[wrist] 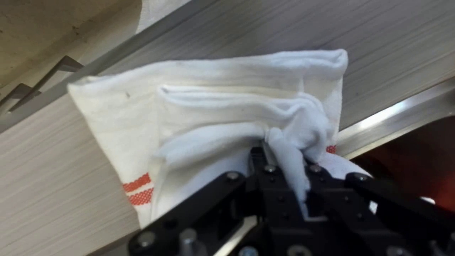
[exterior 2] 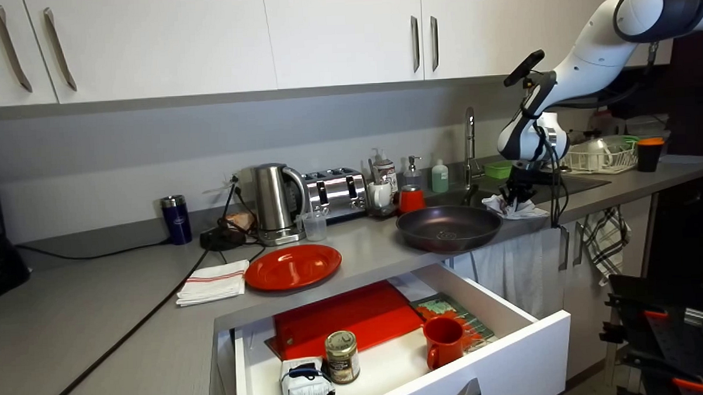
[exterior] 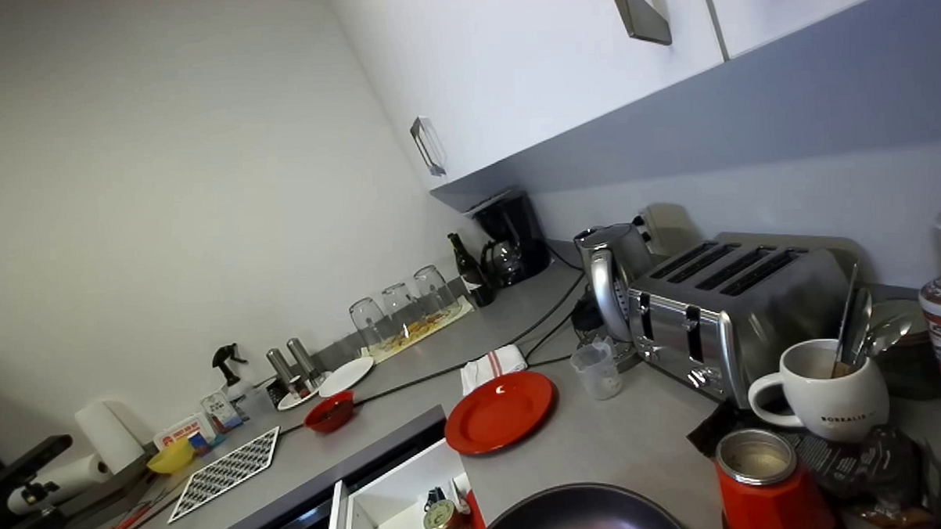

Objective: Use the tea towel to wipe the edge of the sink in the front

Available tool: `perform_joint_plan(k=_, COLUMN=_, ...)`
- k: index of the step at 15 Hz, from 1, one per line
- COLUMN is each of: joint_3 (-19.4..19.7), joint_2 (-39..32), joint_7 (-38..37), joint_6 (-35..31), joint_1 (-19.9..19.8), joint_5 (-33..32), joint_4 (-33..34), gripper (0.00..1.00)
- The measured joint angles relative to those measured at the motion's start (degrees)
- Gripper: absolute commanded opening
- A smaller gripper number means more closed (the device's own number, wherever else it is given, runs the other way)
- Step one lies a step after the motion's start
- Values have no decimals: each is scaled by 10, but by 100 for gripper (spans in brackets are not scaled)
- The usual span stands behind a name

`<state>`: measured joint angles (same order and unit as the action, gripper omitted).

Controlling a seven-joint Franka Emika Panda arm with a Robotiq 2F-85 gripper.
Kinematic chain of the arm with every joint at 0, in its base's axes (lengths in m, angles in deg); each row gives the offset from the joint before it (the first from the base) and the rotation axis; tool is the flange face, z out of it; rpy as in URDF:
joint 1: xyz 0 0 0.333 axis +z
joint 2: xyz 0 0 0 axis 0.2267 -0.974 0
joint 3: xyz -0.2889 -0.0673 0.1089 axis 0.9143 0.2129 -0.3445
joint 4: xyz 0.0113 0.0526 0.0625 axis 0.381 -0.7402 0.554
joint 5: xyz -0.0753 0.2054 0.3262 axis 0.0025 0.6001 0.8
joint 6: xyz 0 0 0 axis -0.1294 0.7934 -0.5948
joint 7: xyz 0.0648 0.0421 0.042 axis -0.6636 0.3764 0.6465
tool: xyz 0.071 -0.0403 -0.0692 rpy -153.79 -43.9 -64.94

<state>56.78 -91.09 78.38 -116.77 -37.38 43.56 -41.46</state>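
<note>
The tea towel [wrist: 213, 106] is white with red stripes, folded and bunched. It lies across the grey counter strip along the sink's front, one corner reaching the sink's metal rim [wrist: 387, 115]. My gripper [wrist: 280, 153] is shut on a pinched fold of it; the fold stands up between the fingers. In an exterior view the gripper [exterior 2: 516, 194] points down and presses close over the towel [exterior 2: 521, 211] at the counter's front, right of the frying pan. The sink basin is mostly hidden there behind the arm and pan; the faucet [exterior 2: 470, 141] stands behind.
A frying pan [exterior 2: 449, 229] sits just left of the towel, overhanging the counter edge. A drawer [exterior 2: 497, 356] stands open below. A dish rack [exterior 2: 604, 156] and green box [exterior 2: 498, 169] are by the sink. Another folded striped towel [exterior 2: 214, 282] lies near a red plate [exterior 2: 294, 267].
</note>
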Motion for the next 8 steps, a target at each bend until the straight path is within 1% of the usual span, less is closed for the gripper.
perform_joint_plan(k=8, joint_3=7, joint_2=-24, joint_7=-27, joint_6=1, joint_1=-100, joint_5=-1, joint_4=31, gripper=6)
